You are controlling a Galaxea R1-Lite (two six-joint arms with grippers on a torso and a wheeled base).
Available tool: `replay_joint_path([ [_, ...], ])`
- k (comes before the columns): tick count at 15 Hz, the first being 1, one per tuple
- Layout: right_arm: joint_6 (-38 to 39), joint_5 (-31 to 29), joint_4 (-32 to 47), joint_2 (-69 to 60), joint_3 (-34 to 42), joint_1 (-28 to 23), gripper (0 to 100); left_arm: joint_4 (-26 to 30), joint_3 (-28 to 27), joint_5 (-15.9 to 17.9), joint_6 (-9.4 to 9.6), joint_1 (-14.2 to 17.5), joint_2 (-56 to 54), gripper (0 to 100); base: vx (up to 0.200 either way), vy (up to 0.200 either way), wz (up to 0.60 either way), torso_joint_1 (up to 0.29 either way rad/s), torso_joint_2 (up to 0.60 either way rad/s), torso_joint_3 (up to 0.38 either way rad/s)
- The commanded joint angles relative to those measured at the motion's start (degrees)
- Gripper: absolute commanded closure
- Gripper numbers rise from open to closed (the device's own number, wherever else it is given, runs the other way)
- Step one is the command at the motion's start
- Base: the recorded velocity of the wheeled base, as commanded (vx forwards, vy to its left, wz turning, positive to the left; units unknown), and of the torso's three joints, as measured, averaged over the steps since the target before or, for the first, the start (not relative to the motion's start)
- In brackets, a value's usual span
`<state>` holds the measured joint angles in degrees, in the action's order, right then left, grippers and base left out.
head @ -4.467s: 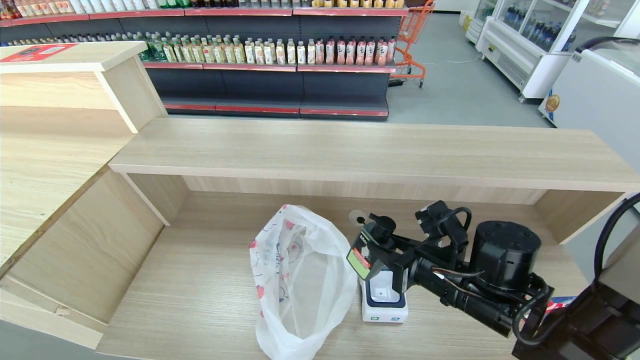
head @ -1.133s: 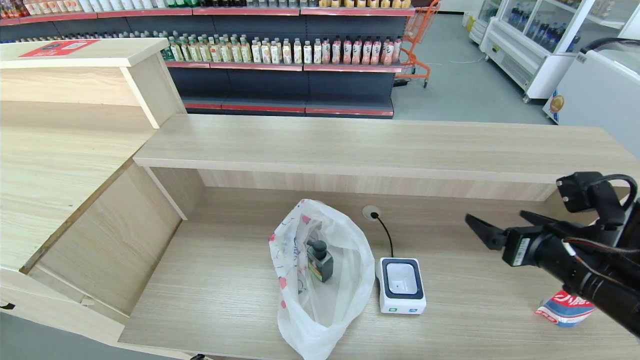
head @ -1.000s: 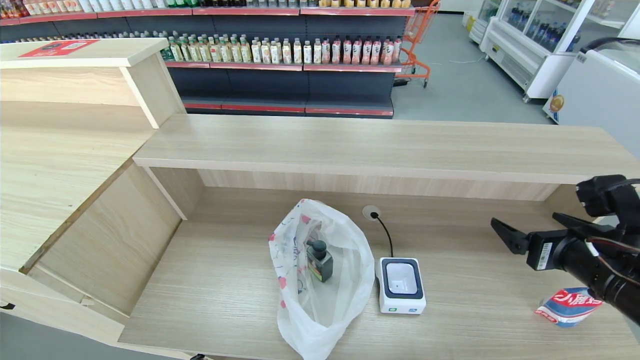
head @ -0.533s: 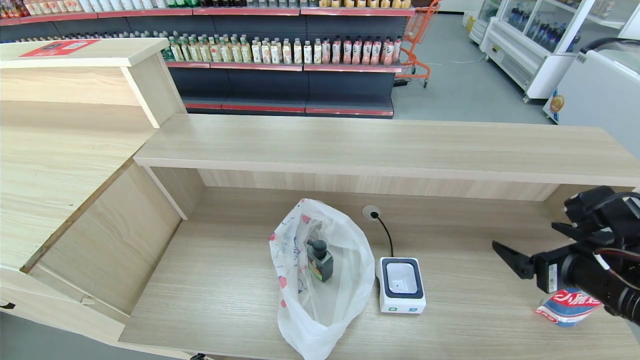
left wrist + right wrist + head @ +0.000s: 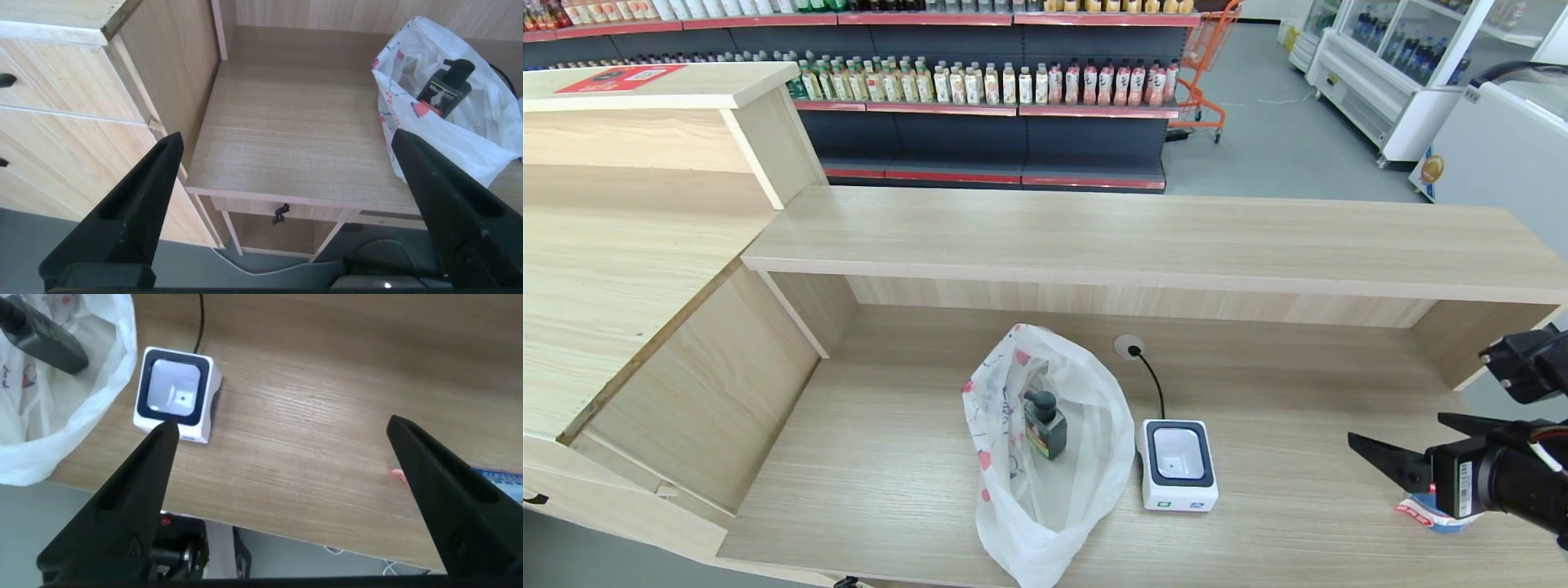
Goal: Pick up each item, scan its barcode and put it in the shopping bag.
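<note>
Well, right tool [image 5: 1396, 431] spread wide nr counter [image 5: 1298, 498] edge

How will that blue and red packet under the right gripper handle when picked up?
The packet lies low on the desk, so probably a soft pouch that flexes and weighs little. Its printed film may slip in the open right gripper. Mostly hidden, so unsure.

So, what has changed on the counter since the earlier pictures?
The right gripper let go of the pump bottle, which now sits in the shopping bag. It then swung to the robot's right, open, toward the packet. The barcode scanner and the bag stayed put.
</note>
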<state>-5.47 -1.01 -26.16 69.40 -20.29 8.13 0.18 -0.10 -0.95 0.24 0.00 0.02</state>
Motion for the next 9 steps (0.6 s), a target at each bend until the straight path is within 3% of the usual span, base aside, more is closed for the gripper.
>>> replay_joint_path([
  [1, 0.73, 0.05, 0.41, -0.06, -0.19, -1.10, 0, -0.01, 0.01, -0.02, 0.02, 0.00, -0.02, 0, 0.000, 0.000, 0.00, 0.000, 0.00, 0.000],
  [9, 0.99, 2.24, 0.23, -0.06, 0.25, -1.10, 0, -0.01, 0.01, -0.02, 0.02, 0.00, -0.02, 0, 0.000, 0.000, 0.00, 0.000, 0.00, 0.000],
])
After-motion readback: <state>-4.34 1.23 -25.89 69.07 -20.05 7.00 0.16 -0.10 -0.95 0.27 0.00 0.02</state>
